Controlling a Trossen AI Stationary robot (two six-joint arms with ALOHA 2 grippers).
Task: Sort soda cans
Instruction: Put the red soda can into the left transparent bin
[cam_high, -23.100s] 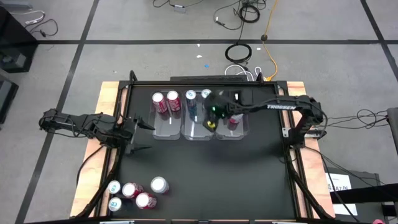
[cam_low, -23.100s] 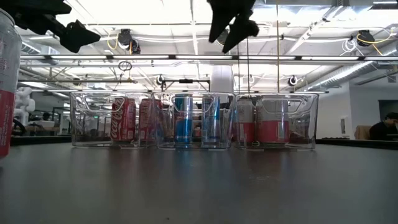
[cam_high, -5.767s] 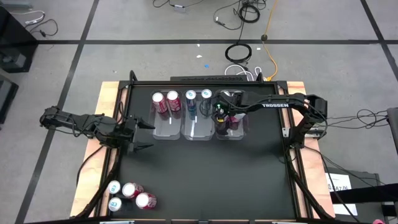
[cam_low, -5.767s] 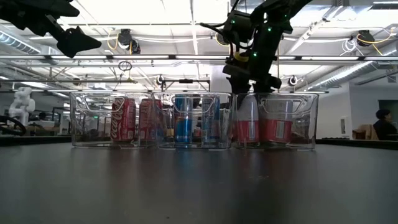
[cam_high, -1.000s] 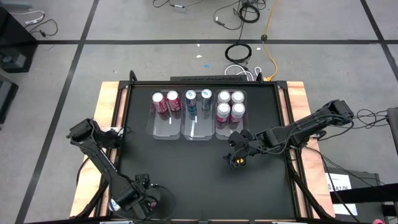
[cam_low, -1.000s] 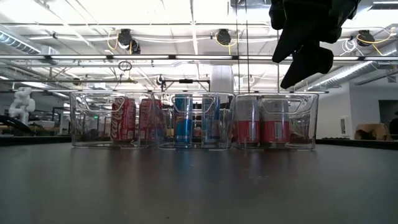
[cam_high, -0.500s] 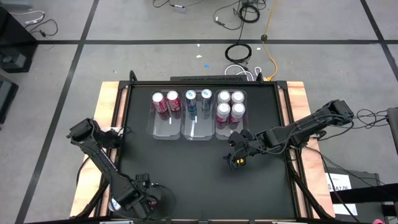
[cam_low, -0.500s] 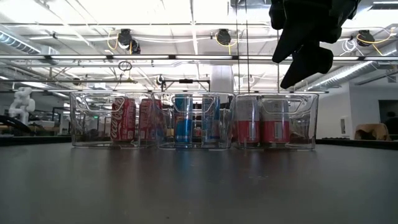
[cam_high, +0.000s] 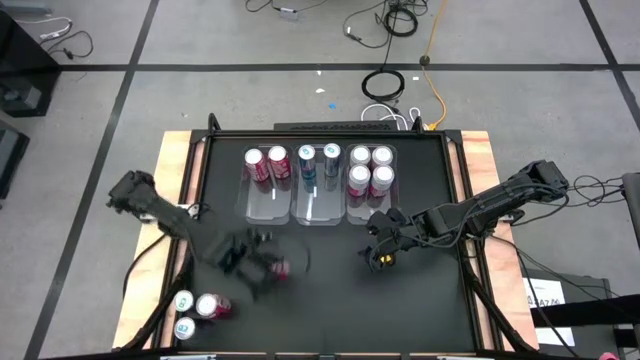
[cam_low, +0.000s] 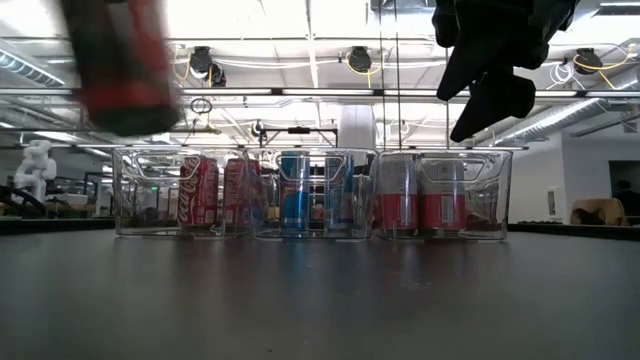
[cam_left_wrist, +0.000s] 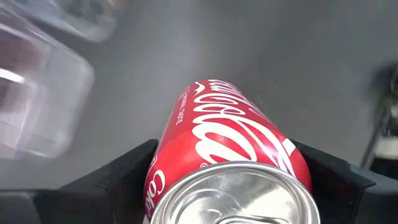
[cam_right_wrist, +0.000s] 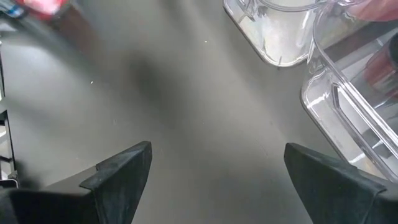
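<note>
Black tabletop (cam_high: 330, 270) is crossed by a red can (cam_left_wrist: 230, 149), clamped in the left gripper (cam_high: 262, 268) and carried above it (blurred overhead). Transport is judged under way; placement in the left-hand bin (cam_high: 268, 205) with the other reds comes next. The right gripper (cam_high: 380, 255) hangs open nearby.

Three clear plastic bins (cam_high: 319, 186) are sitting side by side on a black table (cam_high: 330, 290), while cables (cam_high: 400, 18) are lying coiled on the floor (cam_high: 100, 100) beyond.
</note>
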